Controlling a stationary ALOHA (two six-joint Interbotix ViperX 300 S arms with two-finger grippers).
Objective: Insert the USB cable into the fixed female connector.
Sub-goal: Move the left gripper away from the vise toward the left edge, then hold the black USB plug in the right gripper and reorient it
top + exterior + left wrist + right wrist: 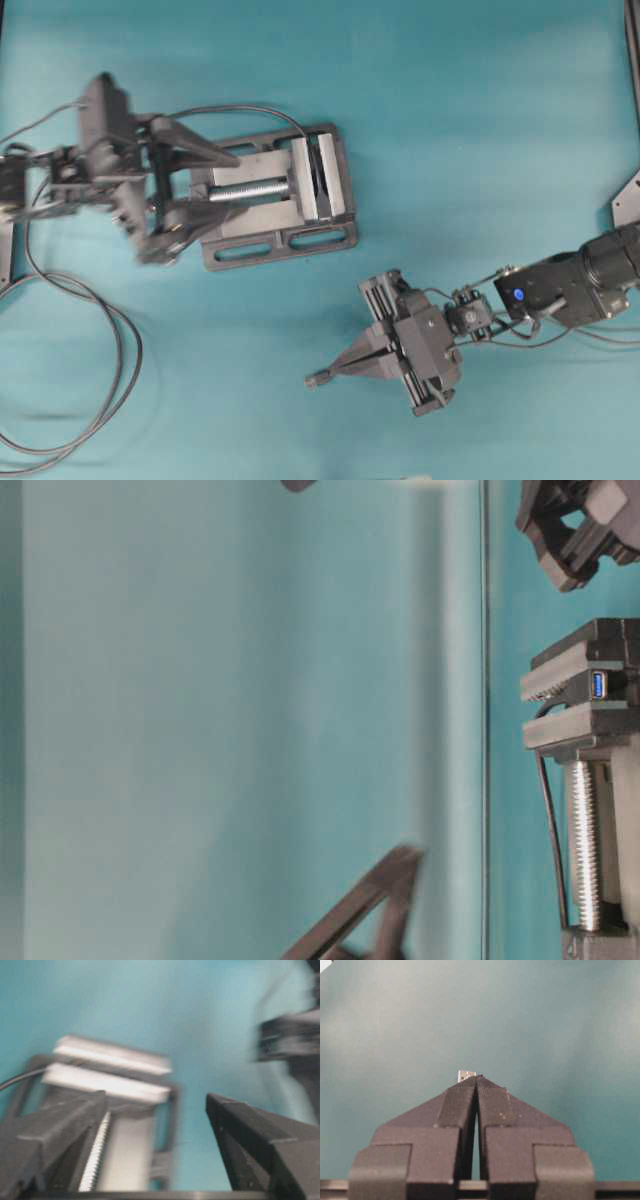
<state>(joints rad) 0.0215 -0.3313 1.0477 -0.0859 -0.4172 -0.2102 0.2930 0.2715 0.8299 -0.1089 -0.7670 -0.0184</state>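
On the teal table (480, 120) the grey vise (300, 195) clamps the fixed female connector (598, 684) between its plates, blue port showing, while the left gripper (200, 185) hangs spread wide over its screw and the right gripper (330, 375), well apart, pinches the USB cable (466, 1075) behind its silver tip.

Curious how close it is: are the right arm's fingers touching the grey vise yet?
Apart. Overhead view shows teal table between the right fingers and vise.
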